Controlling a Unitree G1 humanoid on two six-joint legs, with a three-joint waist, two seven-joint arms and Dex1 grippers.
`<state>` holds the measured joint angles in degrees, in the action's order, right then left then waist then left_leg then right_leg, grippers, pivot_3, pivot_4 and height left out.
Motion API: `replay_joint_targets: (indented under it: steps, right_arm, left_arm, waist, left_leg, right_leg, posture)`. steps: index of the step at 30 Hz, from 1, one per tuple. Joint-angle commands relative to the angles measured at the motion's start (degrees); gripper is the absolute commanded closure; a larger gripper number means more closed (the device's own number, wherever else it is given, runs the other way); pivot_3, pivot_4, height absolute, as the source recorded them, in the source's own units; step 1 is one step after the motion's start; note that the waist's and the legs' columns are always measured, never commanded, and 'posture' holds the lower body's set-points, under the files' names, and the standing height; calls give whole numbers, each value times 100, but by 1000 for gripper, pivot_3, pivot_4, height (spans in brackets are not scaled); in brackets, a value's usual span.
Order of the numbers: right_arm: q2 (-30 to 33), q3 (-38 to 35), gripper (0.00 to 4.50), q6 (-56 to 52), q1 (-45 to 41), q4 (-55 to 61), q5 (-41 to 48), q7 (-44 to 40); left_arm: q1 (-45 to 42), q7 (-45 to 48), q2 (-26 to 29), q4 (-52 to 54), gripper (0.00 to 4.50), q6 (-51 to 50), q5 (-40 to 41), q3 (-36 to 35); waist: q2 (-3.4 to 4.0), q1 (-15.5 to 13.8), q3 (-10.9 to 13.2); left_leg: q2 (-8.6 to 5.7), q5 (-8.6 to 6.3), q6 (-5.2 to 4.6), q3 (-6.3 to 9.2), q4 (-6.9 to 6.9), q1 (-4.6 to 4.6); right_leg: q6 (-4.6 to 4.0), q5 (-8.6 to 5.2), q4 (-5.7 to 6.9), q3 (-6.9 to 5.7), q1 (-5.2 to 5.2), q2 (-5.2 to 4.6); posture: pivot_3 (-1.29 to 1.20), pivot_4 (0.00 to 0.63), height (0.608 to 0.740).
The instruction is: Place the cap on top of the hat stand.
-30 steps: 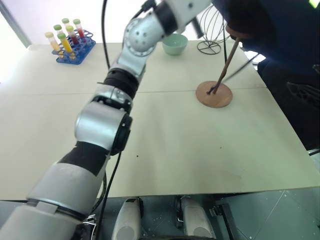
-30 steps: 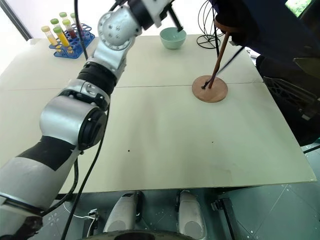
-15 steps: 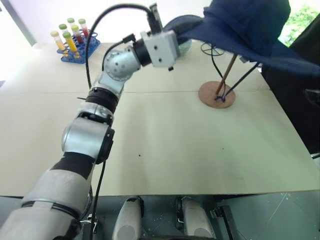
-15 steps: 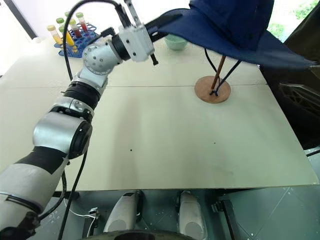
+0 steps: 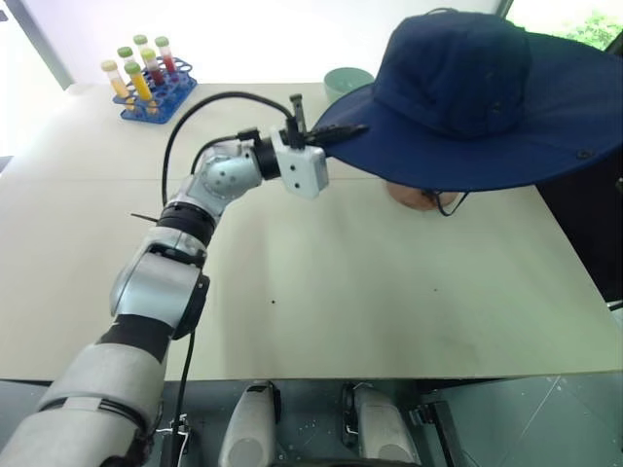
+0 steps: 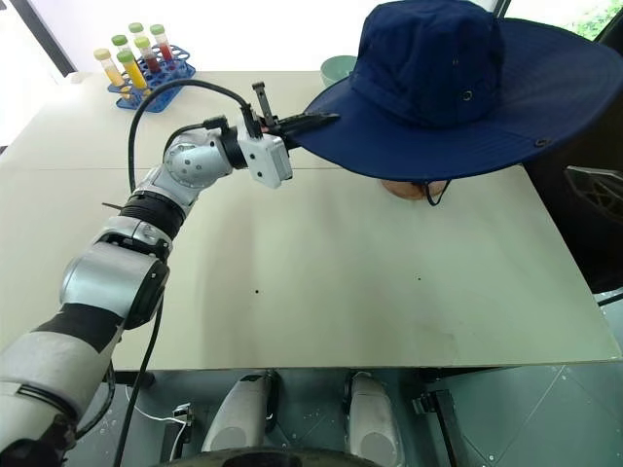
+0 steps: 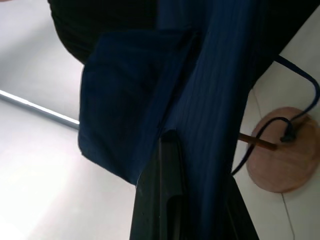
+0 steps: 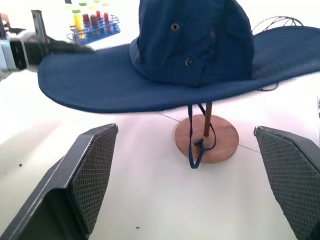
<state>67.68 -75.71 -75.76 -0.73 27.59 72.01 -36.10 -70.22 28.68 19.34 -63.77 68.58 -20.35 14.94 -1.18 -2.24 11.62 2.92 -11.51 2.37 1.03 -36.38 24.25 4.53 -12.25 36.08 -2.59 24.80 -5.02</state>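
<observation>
The cap (image 6: 458,83) sits over the stand (image 8: 206,137), crown up and brim roughly level. In the right wrist view the rod rises from the round wooden base into the underside of the crown; whether the crown rests fully on the disc top cannot be told, as the brim hides it. The chin cord (image 8: 194,145) hangs down beside the rod to the base. In the head views only a sliver of the base shows beneath the brim, on the table (image 5: 370,292).

The left gripper (image 6: 310,122) is clamped tight on the brim's edge at the side nearest the robot's left, pointing roughly level toward the cap. The left wrist view shows blue fabric pinched between the 2 black fingers (image 7: 165,200).

The right gripper (image 8: 190,200) stands fully spread and holds nothing. Its 2 fingers frame the cap and stand from well apart.

Behind the cap, a pale green bowl (image 5: 343,80) shows at the brim's edge. A blue rack (image 5: 148,95) with coloured tubes stands at the far left of the table. A black wire stand (image 8: 275,22) shows behind the crown.
</observation>
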Motion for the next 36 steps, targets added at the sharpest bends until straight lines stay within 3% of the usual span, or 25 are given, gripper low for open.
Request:
replay_joint_targets:
  steps: [1, 11, 20, 23, 30, 36]
  right_arm:
    - [53, -87, 0, 212, -62, -46, -87, 42]
    - [56, 89, 0, 433, -93, -147, -200, 5]
    - [-86, 104, 0, 465, -17, -60, -149, 66]
    - [-45, 168, 0, 488, -45, -110, -161, 71]
    - [-19, 465, 0, 618, -184, -205, -171, 90]
    - [-70, 751, 0, 797, -303, -233, -162, 124]
  left_arm:
    - [-171, -440, 73, 194, 4464, 226, -377, 111]
    - [-1250, -1981, 77, -114, 4464, 132, -1508, 466]
    - [-1134, -2680, 296, -209, 4464, 301, -2392, 1267]
    - [-1137, -2732, 349, -302, 3583, 313, -2394, 1354]
    - [-1211, -2751, 576, -253, 59, 381, -2333, 1316]
    - [-1098, -2759, 1024, -54, 59, 636, -2164, 1213]
  waist:
    - [0, -1, 0]
    - [-1, -3, 0]
    - [0, 3, 0]
    - [0, 0, 0]
    - [-1, 10, 0]
    - [0, 4, 0]
  left_leg:
    - [0, 0, 0, 0, -1, 0]
    - [0, -1, 0, 0, -1, 3]
    - [0, -2, -2, -1, 3, 2]
    - [0, -2, -2, -1, 3, 2]
    - [0, -2, -2, -2, 2, 2]
    - [0, -3, -3, -3, 4, 0]
  right_leg:
    - [0, 0, 0, 0, 0, 0]
    - [4, -1, -7, 1, 0, -1]
    - [2, -1, -7, 3, 1, 0]
    - [2, -1, -7, 3, 1, 0]
    - [0, -1, -7, 3, 1, -1]
    - [1, -1, -6, 5, 2, -1]
  posture:
    - [0, 150, 735]
    - [0, 150, 735]
    - [0, 150, 735]
    - [0, 150, 735]
    - [0, 150, 735]
    - [0, 150, 735]
